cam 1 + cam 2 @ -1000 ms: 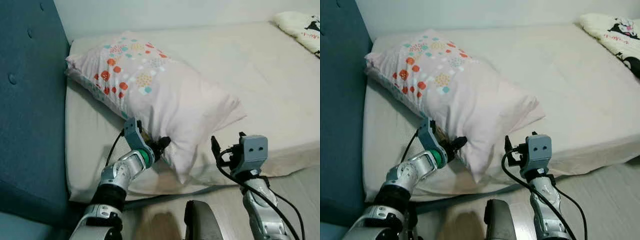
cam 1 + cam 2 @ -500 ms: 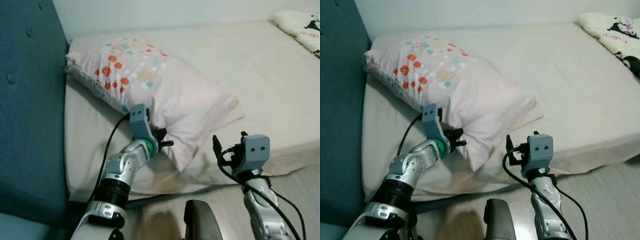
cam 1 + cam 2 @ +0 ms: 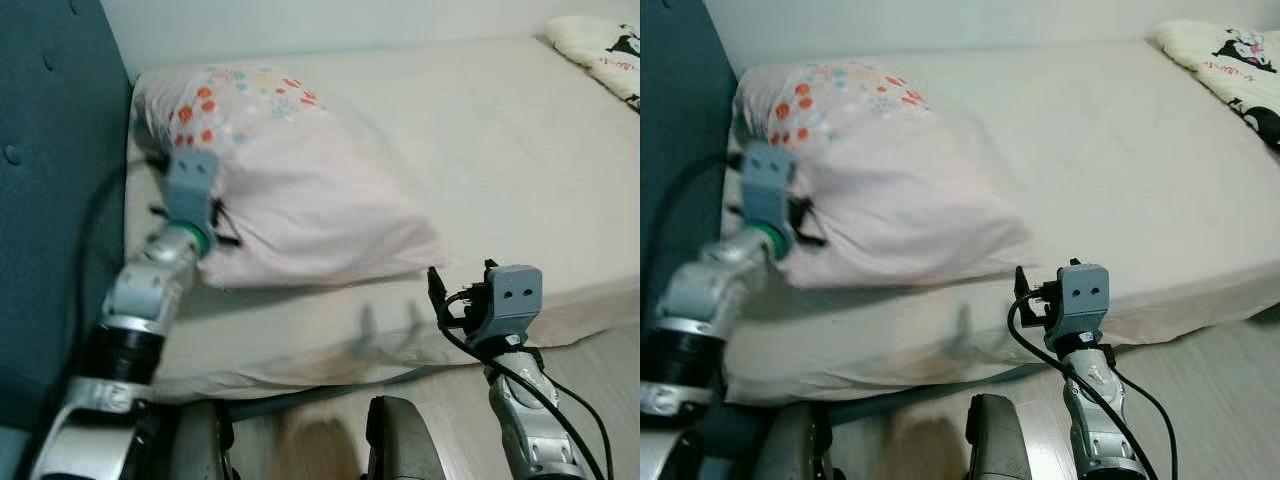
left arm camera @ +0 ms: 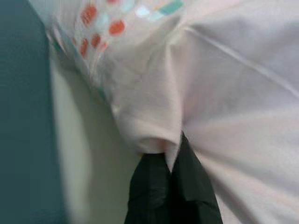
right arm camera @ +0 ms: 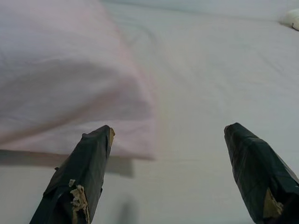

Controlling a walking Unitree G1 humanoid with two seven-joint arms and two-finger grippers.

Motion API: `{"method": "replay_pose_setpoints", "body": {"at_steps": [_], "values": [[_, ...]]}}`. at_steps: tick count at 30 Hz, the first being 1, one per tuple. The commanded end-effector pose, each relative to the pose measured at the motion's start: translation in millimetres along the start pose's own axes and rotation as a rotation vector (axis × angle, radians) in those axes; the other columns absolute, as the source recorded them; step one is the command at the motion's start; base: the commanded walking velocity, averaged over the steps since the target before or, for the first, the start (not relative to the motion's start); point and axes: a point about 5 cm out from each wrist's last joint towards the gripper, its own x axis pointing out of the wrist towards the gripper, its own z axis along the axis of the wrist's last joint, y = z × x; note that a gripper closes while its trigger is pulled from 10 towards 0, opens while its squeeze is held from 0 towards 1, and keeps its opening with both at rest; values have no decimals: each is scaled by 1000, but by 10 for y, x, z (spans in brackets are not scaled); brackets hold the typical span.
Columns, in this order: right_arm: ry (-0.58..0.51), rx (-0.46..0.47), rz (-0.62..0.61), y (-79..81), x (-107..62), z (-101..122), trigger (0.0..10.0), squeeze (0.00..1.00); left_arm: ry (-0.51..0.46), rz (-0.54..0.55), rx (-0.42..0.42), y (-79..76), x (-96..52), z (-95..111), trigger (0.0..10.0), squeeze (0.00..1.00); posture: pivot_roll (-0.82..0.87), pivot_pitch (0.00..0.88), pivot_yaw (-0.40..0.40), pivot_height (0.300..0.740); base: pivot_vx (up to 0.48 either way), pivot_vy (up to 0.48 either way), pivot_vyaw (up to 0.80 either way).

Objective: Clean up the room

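Beige bed is carrying the pink pillow at its far left; I'm gripping pillow fabric with the left gripper, fingers pinched. Right gripper is hovering wide, empty. Tidying looks underway.

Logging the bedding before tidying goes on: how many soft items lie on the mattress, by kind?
Pink pillow, pinched by the left gripper: 1
Cream blanket with black print, far corner: 1
Total: 2
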Motion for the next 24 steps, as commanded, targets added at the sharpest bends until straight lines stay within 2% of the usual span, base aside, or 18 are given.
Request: {"method": "replay_pose_setpoints", "body": {"at_steps": [1, 2, 3, 4, 5, 6, 7, 8, 9, 10, 12, 13, 14, 15, 16, 17, 21, 24], "values": [[15, 3, -20, -50, -35, -40, 10000, 0, -83, 23, 78, 85, -11, 195, 0, 0, -32, 136, 16, 575, 0, 0, 0], [15, 3, -20, -50, -35, -40, 10000, 0, -83, 23, 78, 85, -11, 195, 0, 0, -32, 136, 16, 575, 0, 0, 0], [15, 3, -24, -59, -42, -41, 10000, 0, -110, 45, 113, 154, -41, 278, 0, 0, -32, 136, 16, 575, 0, 0, 0], [15, 3, -24, -59, -42, -41, 10000, 0, -110, 45, 113, 154, -41, 278, 0, 0, -32, 136, 16, 575, 0, 0, 0], [17, 3, -28, -66, -56, -47, 10000, 0, -131, 71, 132, 218, -88, 338, 0, 0, -32, 136, 16, 575, 0, 0, 0], [19, 3, -30, -69, -68, -56, 10000, 0, -126, 101, 128, 285, -159, 337, 0, 0, -32, 136, 16, 575, 0, 0, 0], [19, 3, -30, -69, -68, -56, 10000, 0, -126, 101, 128, 285, -159, 337, 0, 0, -32, 136, 16, 575, 0, 0, 0], [24, 5, -31, -74, -77, -68, 10000, 0, -111, 141, 126, 354, -243, 287, 0, 0, -6, 139, 9, 575, 0, 0, 0], [24, 5, -31, -74, -77, -68, 10000, 0, -111, 141, 126, 354, -243, 287, 0, 0, -6, 139, 9, 575, 0, 0, 0], [34, 7, -18, -63, -73, -90, 10000, 0, -45, 257, 109, 513, -418, 67, 0, 0, 8, 144, 5, 575, 0, 0, 0], [39, 9, -7, -49, -59, -100, 10000, 0, 8, 336, 82, 584, -552, -131, 0, 0, 19, 148, -2, 575, 0, 0, 0], [39, 9, -7, -49, -59, -100, 10000, 0, 8, 336, 82, 584, -552, -131, 0, 0, 19, 148, -2, 575, 0, 0, 0], [40, 10, -1, -41, -49, -101, 10000, 0, 36, 371, 82, 587, -620, -256, 0, 0, 33, 152, -5, 575, 0, 0, 0], [40, 10, -1, -41, -49, -101, 10000, 0, 36, 371, 82, 587, -620, -256, 0, 0, 33, 152, -5, 575, 0, 0, 0], [41, 9, 9, -28, -29, -103, 10000, 0, 105, 393, 110, 550, -763, -528, 0, 0, 33, 152, -5, 575, 0, 0, 0], [41, 8, 11, -28, -20, -101, 10000, 0, 147, 397, 127, 541, -832, -673, 0, 0, 33, 152, -5, 575, 0, 0, 0], [41, 8, 11, -36, -14, -99, 10000, 0, 196, 401, 148, 565, -920, -815, 0, 0, 33, 152, -5, 575, 0, 0, 0], [47, 6, 10, -53, -31, -117, 10000, 0, 200, 417, 179, 632, -1016, -796, 0, 0, 45, 161, -6, 575, 0, 0, 0]]}}
